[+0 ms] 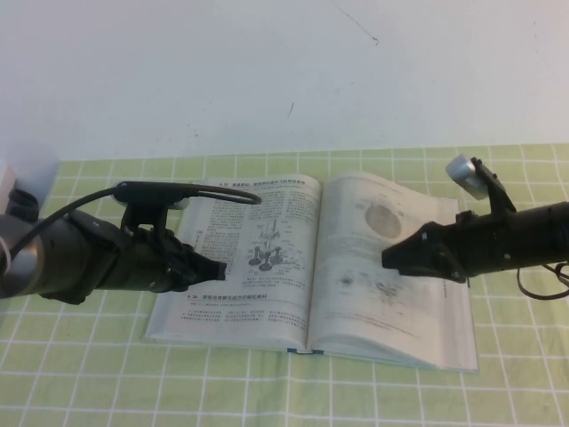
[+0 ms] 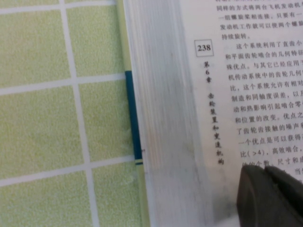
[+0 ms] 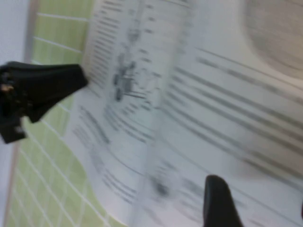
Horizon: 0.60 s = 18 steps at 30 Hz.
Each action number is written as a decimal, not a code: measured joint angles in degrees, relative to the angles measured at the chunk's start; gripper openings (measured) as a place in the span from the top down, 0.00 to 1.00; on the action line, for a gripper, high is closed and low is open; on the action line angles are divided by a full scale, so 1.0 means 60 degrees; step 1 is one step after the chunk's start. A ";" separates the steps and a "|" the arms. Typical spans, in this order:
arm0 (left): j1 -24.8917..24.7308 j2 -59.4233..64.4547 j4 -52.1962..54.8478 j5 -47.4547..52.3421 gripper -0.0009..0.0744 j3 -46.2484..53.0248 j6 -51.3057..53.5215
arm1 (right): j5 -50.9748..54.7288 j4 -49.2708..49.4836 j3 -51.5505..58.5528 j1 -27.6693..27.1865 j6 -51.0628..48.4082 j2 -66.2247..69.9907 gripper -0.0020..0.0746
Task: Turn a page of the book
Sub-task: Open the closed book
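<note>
The book (image 1: 240, 307) lies open on the green checked cloth, with a teal cover edge at its front. Its right-hand page (image 1: 391, 294) carries a round grey diagram (image 1: 384, 218) and curls up. My left gripper (image 1: 216, 267) is shut and its tips rest on the left leaf near the valve-like drawing; in the left wrist view its fingers (image 2: 265, 194) touch the leaf numbered 238 (image 2: 236, 94). My right gripper (image 1: 388, 257) hovers over the middle of the right page, open and empty. The right wrist view shows one finger (image 3: 215, 201) above the page (image 3: 246, 118).
The green checked cloth (image 1: 89, 374) covers the table up to a white wall. A white object (image 1: 7, 182) sits at the far left edge. A black cable (image 1: 544, 286) loops beside the right arm. My left gripper also shows in the right wrist view (image 3: 42, 90).
</note>
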 joint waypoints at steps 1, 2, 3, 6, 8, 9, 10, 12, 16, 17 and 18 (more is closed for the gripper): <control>0.0000 0.0000 0.0000 0.0000 0.99 0.0000 0.0000 | 0.0269 0.0319 0.0000 0.0000 -0.0185 0.0000 0.51; 0.0000 0.0000 -0.0024 0.0015 0.99 0.0000 0.0000 | 0.0457 0.0547 0.0000 0.0000 -0.0312 0.0000 0.51; 0.0000 0.0000 -0.0028 0.0023 0.99 -0.0016 0.0000 | 0.0643 0.0766 0.0000 0.0020 -0.0426 0.0000 0.51; 0.0000 0.0000 -0.0044 0.0038 0.99 -0.0016 0.0000 | 0.0831 0.0962 0.0000 0.0001 -0.0526 0.0000 0.51; 0.0000 0.0000 -0.0044 0.0045 0.99 -0.0016 0.0000 | 0.0871 0.0782 -0.0018 -0.0130 -0.0379 0.0000 0.51; 0.0000 0.0000 -0.0044 0.0045 0.99 -0.0016 0.0000 | 0.0920 0.0603 -0.0018 -0.0236 -0.0264 0.0000 0.51; 0.0000 0.0000 -0.0048 0.0060 0.99 -0.0016 0.0000 | 0.0993 0.0343 -0.0018 -0.0347 -0.0178 -0.0037 0.51; 0.0000 0.0000 -0.0065 0.0060 0.99 -0.0016 0.0000 | 0.1073 -0.0280 -0.0018 -0.0566 -0.0095 -0.0184 0.51; 0.0000 0.0000 -0.0065 0.0060 0.99 -0.0016 0.0000 | 0.0713 -0.2077 -0.0150 -0.0799 0.0684 -0.0551 0.51; 0.0000 0.0000 -0.0065 0.0060 0.99 -0.0016 0.0000 | 0.0544 -0.2549 -0.0173 -0.0817 0.1000 -0.0572 0.51; 0.0000 0.0000 -0.0065 0.0060 0.99 -0.0016 0.0000 | 0.0321 -0.2985 -0.0195 -0.0817 0.1277 -0.0572 0.51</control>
